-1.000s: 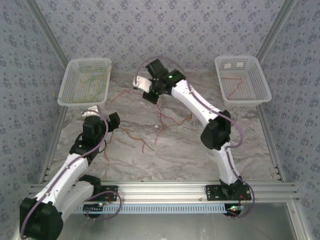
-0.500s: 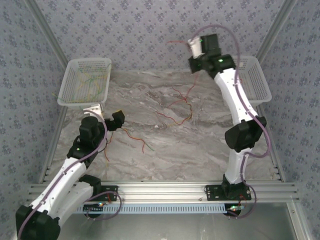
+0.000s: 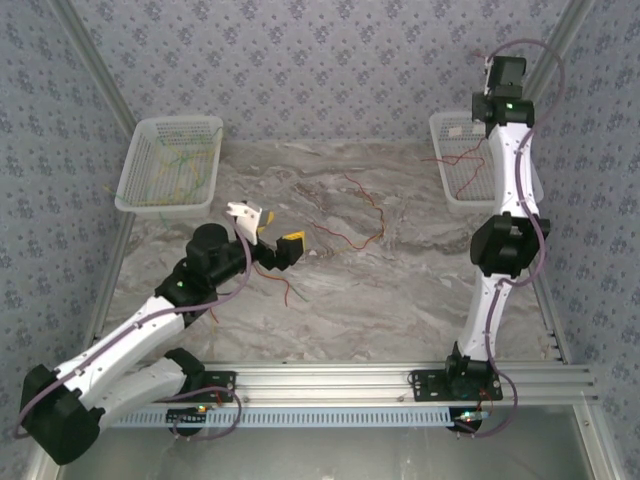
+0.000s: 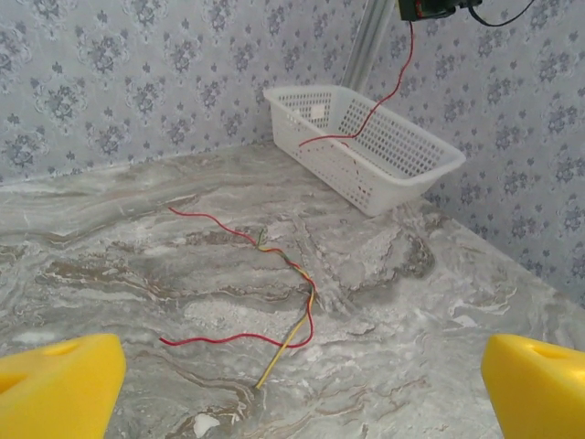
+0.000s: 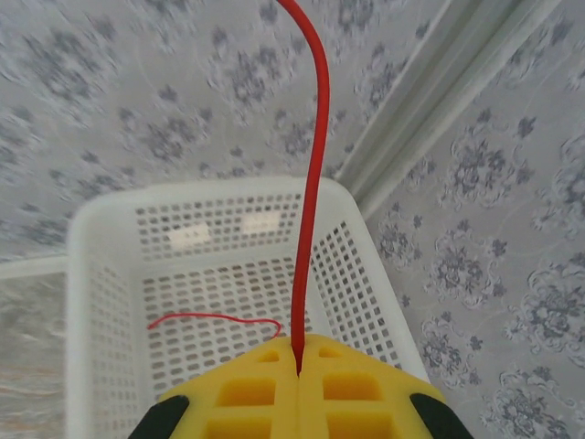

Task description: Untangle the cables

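A: Right end effector (image 5: 299, 355)?
B: Yellow pads pressed tight together, pinching a thin red cable (image 5: 315, 137). It's raised high at the back right corner, over the white perforated plastic basket (image 5: 210, 197).

A: Where does that cable run?
B: In the left wrist view it drops from the pads, and its lower end hangs outside that basket, past its left rim.

A: What's in the basket?
B: A red loop (image 5: 215, 317) lies on its floor. It's not the held cable's tail but a separate one. There are also two pale patches (image 5: 224, 229) on the wall at the far end.

A: Left end effector (image 3: 268, 230)?
B: Jaws spread wide, holding nothing. It sits well above the grey marbled tabletop (image 3: 420, 290), left of centre.

A: Other cables?
B: A tangle of red and yellow cables (image 4: 306, 302) lies flat mid-tabletop, ahead of the left end effector and well apart from both baskets. A short red-and-green strand (image 3: 287, 288) lies on the tabletop just beside the left end effector, on its near side.

A: Second container?
B: A white mesh plastic basket (image 3: 135, 170) at the back left. It holds thin green and yellow cables (image 3: 180, 170), loosely crossed on its floor. They're too fine to count.
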